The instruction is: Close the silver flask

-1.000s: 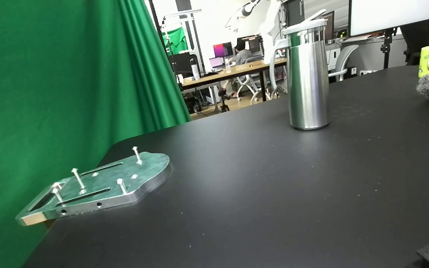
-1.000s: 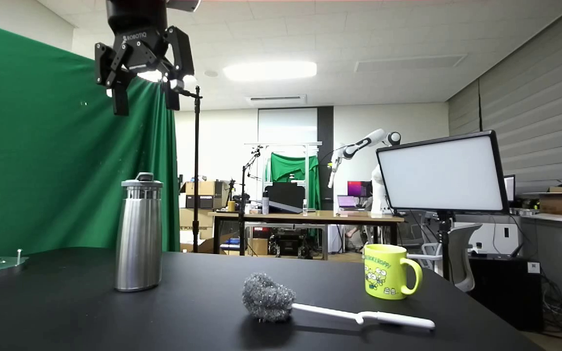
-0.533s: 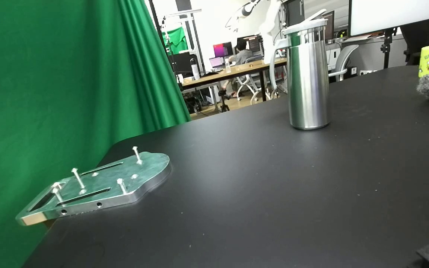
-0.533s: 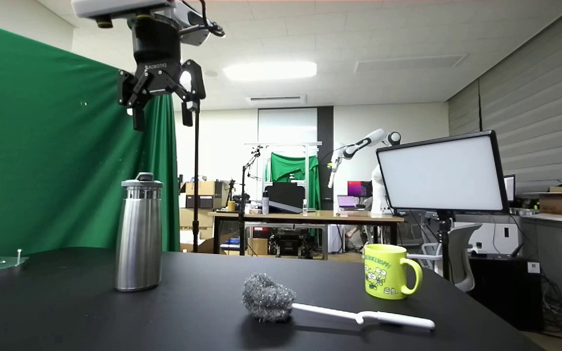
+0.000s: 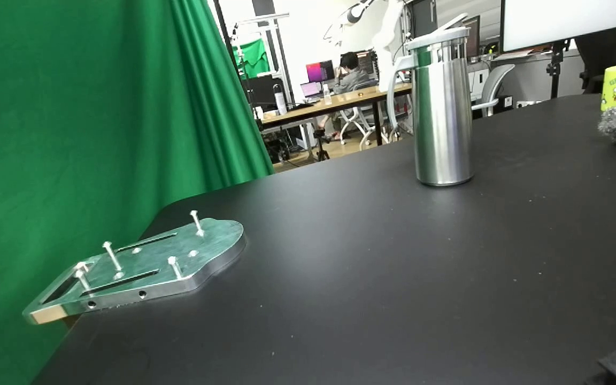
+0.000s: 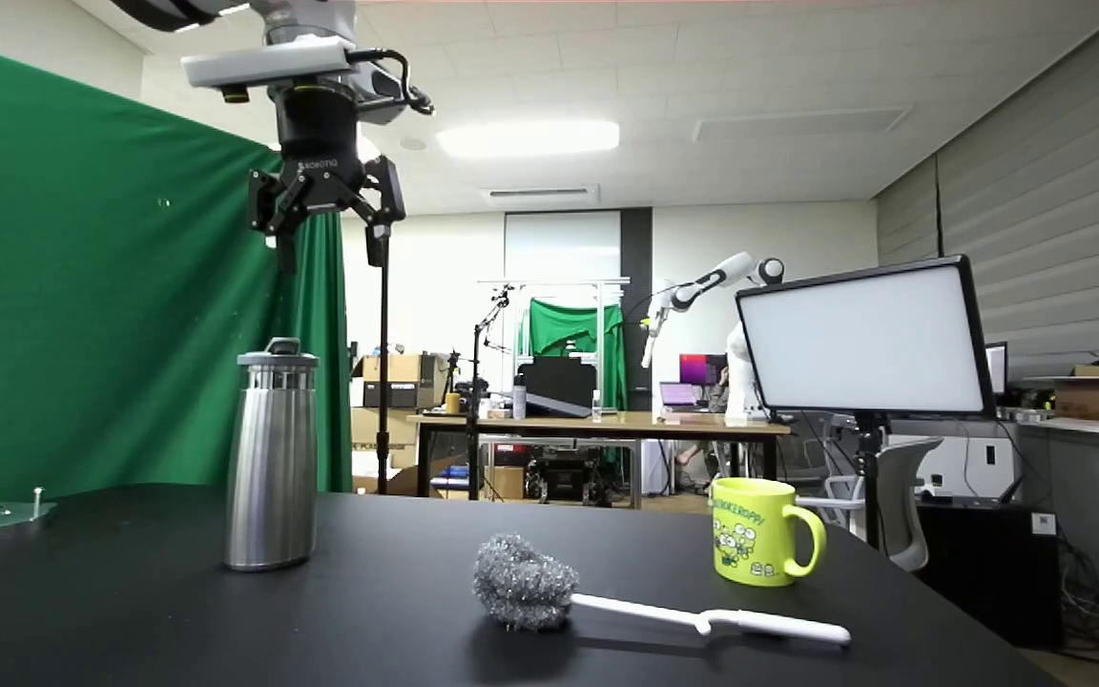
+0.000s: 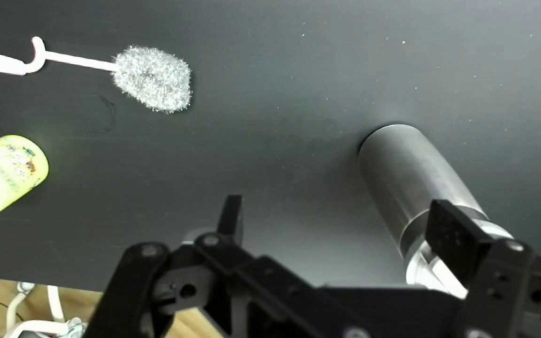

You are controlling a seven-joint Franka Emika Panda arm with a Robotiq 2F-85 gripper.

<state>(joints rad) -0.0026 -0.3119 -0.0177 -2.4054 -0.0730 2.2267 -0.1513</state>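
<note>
Silver flask upright on a black table, set toward 8 o'clock in an exterior view. Its lid, toward 2 o'clock in an exterior view, carries a raised flap slanting to 2 o'clock, and the grey handle occupies the 9 o'clock side. At 1 o'clock from the lid, higher than the flask and apart from it, hangs the gripper; its fingers point to 6 o'clock and stand wide apart. In the wrist view the flask sits toward 3 o'clock, its top to 5 o'clock and partly hidden behind one finger. A wiry grey brush lies on the table, its white stick directed to 3 o'clock; near the stick, toward 1 o'clock, stands a yellow-green mug. A flat plate with upright pegs lies toward 8 o'clock in an exterior view, one end projecting past the table edge; a green curtain hangs toward 10 o'clock
</note>
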